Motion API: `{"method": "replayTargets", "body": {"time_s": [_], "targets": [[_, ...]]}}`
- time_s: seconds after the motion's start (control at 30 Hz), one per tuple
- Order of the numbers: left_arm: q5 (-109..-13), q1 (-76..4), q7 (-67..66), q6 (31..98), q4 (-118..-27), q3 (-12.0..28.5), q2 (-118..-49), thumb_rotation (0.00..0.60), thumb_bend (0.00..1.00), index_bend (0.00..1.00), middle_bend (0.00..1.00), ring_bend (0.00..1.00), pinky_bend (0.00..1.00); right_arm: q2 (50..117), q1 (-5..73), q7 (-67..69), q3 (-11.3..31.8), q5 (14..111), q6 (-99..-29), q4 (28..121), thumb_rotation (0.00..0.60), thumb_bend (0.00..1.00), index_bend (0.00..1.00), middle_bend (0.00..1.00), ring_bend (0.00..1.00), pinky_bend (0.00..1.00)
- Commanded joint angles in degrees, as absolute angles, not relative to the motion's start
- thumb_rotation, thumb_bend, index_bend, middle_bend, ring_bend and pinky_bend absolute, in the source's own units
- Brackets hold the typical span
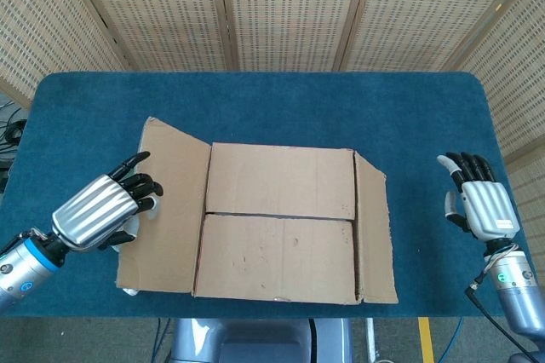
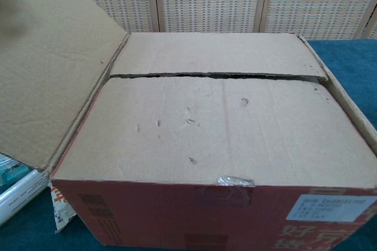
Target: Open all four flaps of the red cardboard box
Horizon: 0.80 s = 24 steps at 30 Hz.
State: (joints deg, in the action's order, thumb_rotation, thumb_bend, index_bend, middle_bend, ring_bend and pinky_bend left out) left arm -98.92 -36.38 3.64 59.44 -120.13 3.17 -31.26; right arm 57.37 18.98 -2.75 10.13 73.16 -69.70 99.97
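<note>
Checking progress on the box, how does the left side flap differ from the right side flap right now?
The left flap is folded outward, lying wide with the left hand on it; the right flap is also folded outward, untouched, with the right hand well clear. Both show plain brown cardboard.

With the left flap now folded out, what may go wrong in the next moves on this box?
1. The left flap lies over the small items beside the box; if the left hand presses down, it may crush or push them.
2. The right flap is already folded outward, while the right hand is well away from it; its fingers may slip off a middle flap's thin edge.
3. The two middle flaps are shut, so lifting them could shift the red cardboard box.
</note>
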Motion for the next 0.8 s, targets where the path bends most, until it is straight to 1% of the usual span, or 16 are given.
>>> {"method": "replayTargets", "body": {"time_s": [0.03, 0.1, 0.2, 0.3, 0.37, 0.4, 0.47, 0.57, 0.63, 0.7, 0.8], "targets": [[-99.08, -35.29, 4.2, 59.66, -119.14, 2.41, -31.26, 0.348, 0.98, 0.54, 0.35, 0.28, 0.0, 57.41, 18.96, -2.8, 10.13, 73.09, -69.73, 100.0, 0.6, 0.76, 0.11, 0.1, 0.0, 0.02], [-99.15, -34.61, 4.42, 59.71, -118.52, 1.97, -31.43, 0.347, 0.97, 0.54, 0.35, 0.28, 0.0, 57.42, 18.92, -2.84, 10.1, 73.09, -69.8, 100.08, 0.6, 0.77, 0.11, 0.1, 0.0, 0.02], [-98.96, -33.74, 4.68, 59.35, -117.45, 1.4, -31.98, 0.347, 0.92, 0.54, 0.35, 0.28, 0.0, 57.45, 18.83, -2.93, 9.97, 72.99, -69.78, 100.15, 0.6, 0.77, 0.11, 0.1, 0.0, 0.02], [-98.29, -33.31, 3.68, 59.12, -116.52, 1.54, -33.37, 0.348, 0.77, 0.51, 0.33, 0.28, 0.0, 57.59, 18.75, -2.97, 9.86, 72.92, -69.82, 100.14, 0.6, 0.76, 0.11, 0.1, 0.0, 0.02], [-97.36, -32.99, 2.8, 59.1, -116.17, 1.71, -34.64, 0.349, 0.64, 0.42, 0.28, 0.27, 0.0, 57.71, 18.66, -2.93, 9.76, 72.98, -69.92, 100.1, 0.6, 0.75, 0.11, 0.1, 0.0, 0.02], [-96.63, -32.73, 2.16, 59.36, -115.95, 1.91, -35.6, 0.348, 0.6, 0.39, 0.26, 0.26, 0.0, 57.81, 18.59, -2.85, 9.73, 73.04, -70.04, 100.06, 0.6, 0.74, 0.11, 0.1, 0.0, 0.02], [-95.2, -32.26, 0.48, 59.75, -115.45, 2.26, -37.68, 0.347, 0.46, 0.3, 0.19, 0.22, 0.0, 58.03, 18.5, -2.68, 9.69, 73.18, -70.24, 99.89, 0.6, 0.69, 0.11, 0.1, 0.0, 0.02], [-92.77, -31.66, -2.46, 60.31, -114.82, 2.82, -40.95, 0.344, 0.29, 0.18, 0.11, 0.13, 0.0, 58.37, 18.41, -2.63, 9.53, 73.46, -70.41, 99.65, 0.6, 0.61, 0.11, 0.1, 0.0, 0.02], [-90.94, -31.28, -4.8, 60.87, -114.37, 3.29, -43.28, 0.325, 0.24, 0.13, 0.07, 0.09, 0.0, 58.67, 18.33, -2.49, 9.45, 73.73, -70.65, 99.58, 0.6, 0.56, 0.1, 0.1, 0.0, 0.02], [-88.65, -30.94, -7.56, 61.42, -113.92, 3.81, -46.11, 0.303, 0.2, 0.08, 0.04, 0.05, 0.0, 59.06, 18.16, -2.41, 9.3, 74.06, -71.0, 99.4, 0.6, 0.53, 0.1, 0.1, 0.0, 0.02], [-85.95, -31.07, -10.24, 61.31, -113.67, 4.42, -49.01, 0.28, 0.18, 0.03, 0.01, 0.0, 0.0, 59.5, 18.07, -2.43, 9.12, 74.33, -71.17, 99.13, 0.6, 0.52, 0.1, 0.1, 0.0, 0.01]]}}
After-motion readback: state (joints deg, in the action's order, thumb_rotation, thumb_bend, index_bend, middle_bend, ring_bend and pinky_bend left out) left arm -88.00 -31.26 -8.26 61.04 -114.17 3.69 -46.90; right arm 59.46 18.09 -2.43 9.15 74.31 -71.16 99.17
